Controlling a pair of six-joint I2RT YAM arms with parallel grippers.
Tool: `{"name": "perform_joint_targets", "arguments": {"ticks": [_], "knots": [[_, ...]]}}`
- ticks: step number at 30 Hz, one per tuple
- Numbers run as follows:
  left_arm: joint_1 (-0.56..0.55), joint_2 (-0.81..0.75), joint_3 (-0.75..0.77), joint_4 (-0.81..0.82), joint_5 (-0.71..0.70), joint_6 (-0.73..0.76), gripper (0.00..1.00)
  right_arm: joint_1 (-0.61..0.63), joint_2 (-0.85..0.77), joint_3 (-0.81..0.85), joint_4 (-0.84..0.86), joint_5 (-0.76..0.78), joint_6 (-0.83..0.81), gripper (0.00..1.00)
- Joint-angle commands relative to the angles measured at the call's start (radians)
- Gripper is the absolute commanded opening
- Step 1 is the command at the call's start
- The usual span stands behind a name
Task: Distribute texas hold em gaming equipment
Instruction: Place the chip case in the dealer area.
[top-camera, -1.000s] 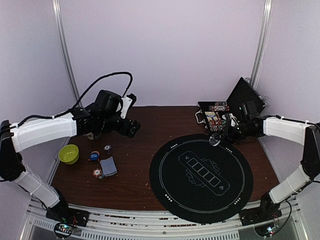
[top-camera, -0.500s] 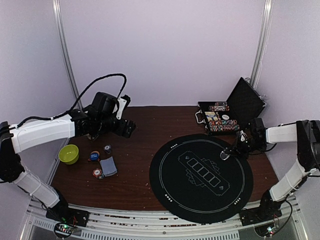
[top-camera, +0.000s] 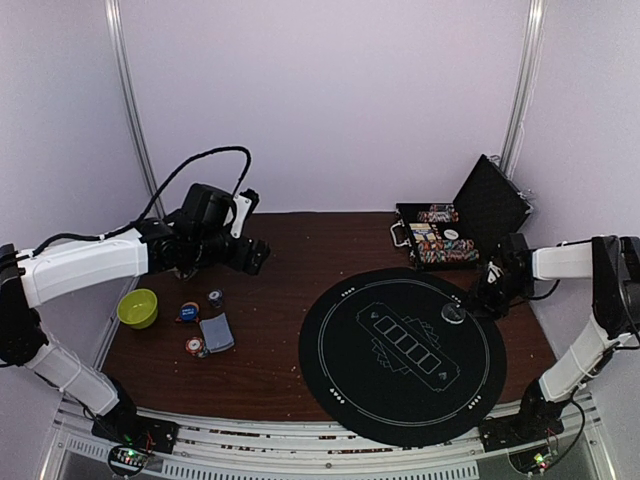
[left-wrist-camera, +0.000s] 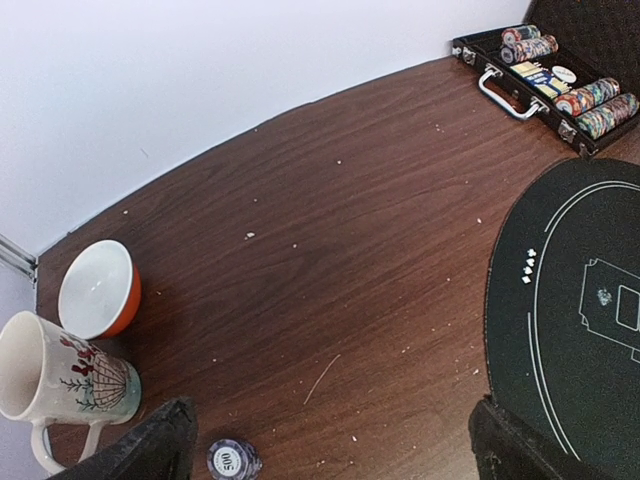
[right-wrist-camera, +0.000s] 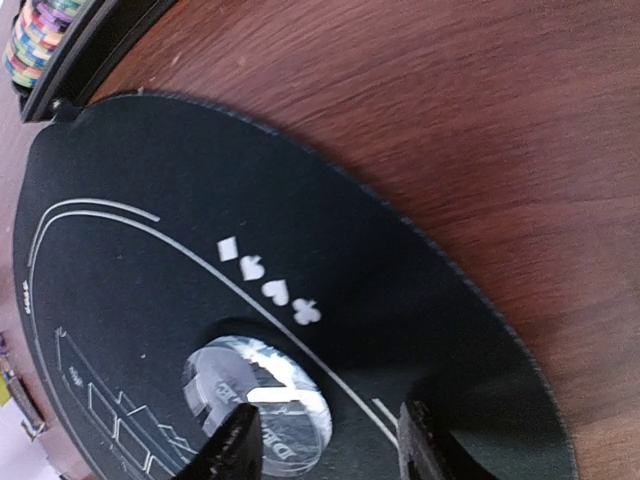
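Note:
A clear round dealer disc (right-wrist-camera: 258, 402) lies flat on the black round mat (top-camera: 400, 390), near its right edge; it also shows in the top view (top-camera: 453, 313). My right gripper (right-wrist-camera: 330, 450) hangs low over it, open, its left finger overlapping the disc's edge. An open black case (top-camera: 440, 240) with rows of striped chips stands at the back right. At the left lie a grey-blue card deck (top-camera: 217, 332), a blue disc (top-camera: 188, 311), an orange disc (top-camera: 196, 346) and a small "500" chip (left-wrist-camera: 232, 460). My left gripper (left-wrist-camera: 340, 450) is open and empty, above the wood.
A cream mug (left-wrist-camera: 60, 385) and a bowl (left-wrist-camera: 97, 288) stand at the table's left edge; a second, green bowl shows in the top view (top-camera: 137, 307). The case's lid (top-camera: 490, 200) stands upright. Bare brown wood (top-camera: 300, 250) lies between the mat and the left-hand things.
My right arm has swung from the case to the mat's right edge, carrying the clear disc down onto the mat, and its jaws now stand open. The left arm has barely moved.

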Motion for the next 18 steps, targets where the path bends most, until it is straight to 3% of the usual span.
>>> {"name": "perform_joint_targets", "arguments": {"ticks": [1,4,8,13,18], "knots": [[0.011,-0.011,0.006,0.007,-0.015,-0.018,0.98,0.028,-0.031,0.043,-0.074,0.141,-0.017,0.52],[0.032,0.007,0.025,-0.043,-0.005,-0.063,0.98,0.085,-0.059,0.104,-0.13,0.269,-0.027,0.52],[0.093,0.058,0.099,-0.23,0.027,-0.153,0.98,0.192,-0.095,0.209,-0.18,0.421,-0.061,0.54],[0.192,0.069,0.098,-0.449,0.058,-0.235,0.96,0.296,-0.098,0.339,-0.219,0.488,-0.117,0.56],[0.282,0.003,0.047,-0.526,0.077,-0.261,0.92,0.331,-0.088,0.386,-0.228,0.494,-0.152,0.58]]}}
